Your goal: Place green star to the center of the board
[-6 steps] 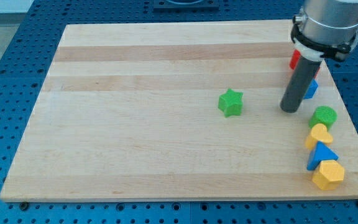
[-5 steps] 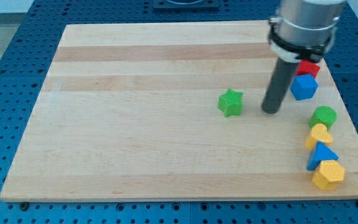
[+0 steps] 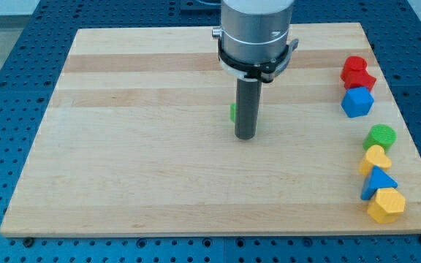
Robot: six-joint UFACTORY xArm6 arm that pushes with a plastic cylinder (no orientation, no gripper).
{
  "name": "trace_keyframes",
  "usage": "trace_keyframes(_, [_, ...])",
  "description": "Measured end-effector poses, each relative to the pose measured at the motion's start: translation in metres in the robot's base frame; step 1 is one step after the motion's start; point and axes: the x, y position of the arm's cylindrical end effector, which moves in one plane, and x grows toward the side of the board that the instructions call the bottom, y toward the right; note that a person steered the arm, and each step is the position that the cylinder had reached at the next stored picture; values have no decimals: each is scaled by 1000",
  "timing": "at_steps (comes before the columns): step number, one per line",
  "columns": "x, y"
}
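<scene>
1. One green sliver is all we see of the green star (image 3: pixel 233 112), touching our tip (image 3: pixel 245 136) on the view's left, near the counter (image 3: pixel 123 161) centre; no claw fitted.
2. Risk: with the star mostly hidden, an off-centre push could spin it aside.
3. Risk: overshooting leftward past centre.
4. Remaining blocks sit well apart; collision unlikely.

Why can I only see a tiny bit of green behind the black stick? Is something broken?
Nothing looks broken. The green star block is mostly hidden behind my tip, with only a sliver showing on the view's left of the rod. The other coloured blocks sit tidily along the wooden board's right edge.
</scene>
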Motion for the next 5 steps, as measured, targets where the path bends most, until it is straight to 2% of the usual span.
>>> trace_keyframes(3, [-7,17])
trace_keyframes(5, [-27,13])
